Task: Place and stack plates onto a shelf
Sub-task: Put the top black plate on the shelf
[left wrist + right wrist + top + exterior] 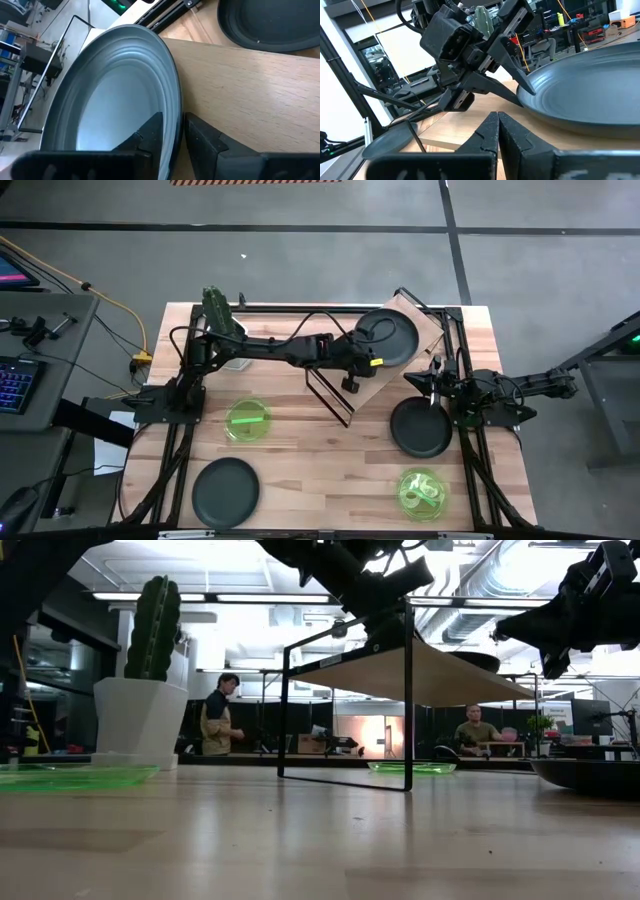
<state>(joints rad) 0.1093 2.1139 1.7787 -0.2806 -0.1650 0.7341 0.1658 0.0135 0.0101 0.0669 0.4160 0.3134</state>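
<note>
A dark grey plate [390, 335] lies on the shelf [385, 383], a light wooden board on black wire legs that stands askew at the table's far middle. My left gripper [377, 359] reaches over the board from the left and is opening around this plate's rim. My right gripper [432, 387] hovers shut above a second dark plate [420, 430] that lies flat on the table right of the shelf, and it touches nothing. A third dark plate [225, 490] and two green plates [247, 420] [422, 492] lie flat on the table. My left gripper is letting go of the dark plate, its rim [175, 107] still between the two fingers. One finger [150, 132] is on the plate's inner face, the other [205, 137] outside it. The fingers come slanting down from the table's left. The plate [590, 100] rests on the shelf board.
A white pot with a green cactus [222, 310] stands at the far left of the table, beside the left arm. The shelf's wire legs [408, 710] stand near the table's middle. In the room beyond, two people [218, 715] [475, 730] show. Bare tabletop lies in the near middle.
</note>
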